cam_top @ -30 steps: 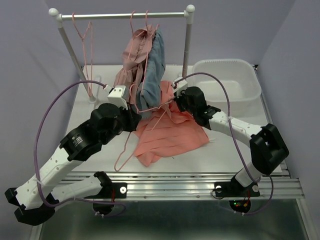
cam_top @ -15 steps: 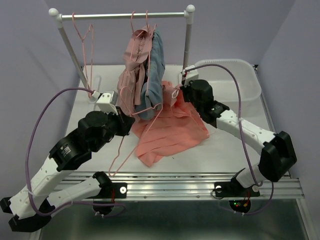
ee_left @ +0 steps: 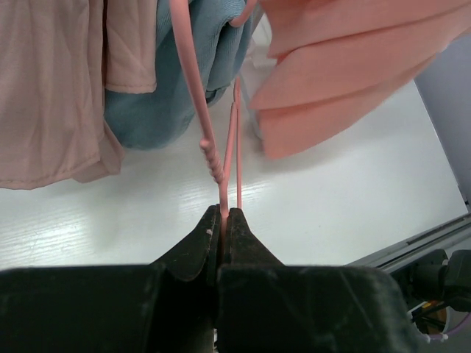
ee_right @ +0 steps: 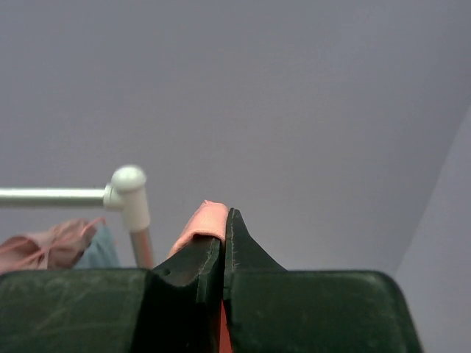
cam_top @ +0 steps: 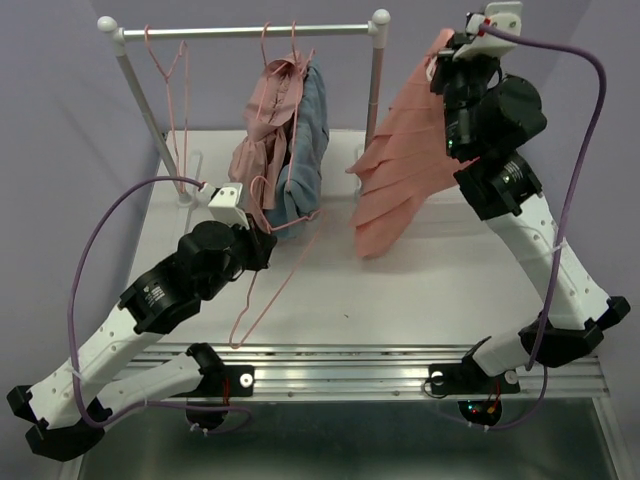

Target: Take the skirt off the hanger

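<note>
White bench (cam_top: 450,290), lilac walls (cam_top: 60,100). Right gripper (ee_right: 223,224) pinches the skirt (cam_top: 395,175) above the far right corner. Left gripper (ee_left: 224,215) clamps the hanger (ee_left: 193,88).

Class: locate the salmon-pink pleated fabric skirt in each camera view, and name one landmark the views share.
Top external: salmon-pink pleated fabric skirt, right of centre, hanging high.
Left wrist: upper right.
Right wrist: one fold pinched between the fingers, centre.
Shared landmark: blue hanging garment, left of the skirt in every view.

The salmon skirt (cam_top: 400,170) is soft, matt, pleated cloth; the pink hanger (ee_left: 194,88) looks like smooth plastic; the white tabletop (cam_top: 440,290) gleams.
</note>
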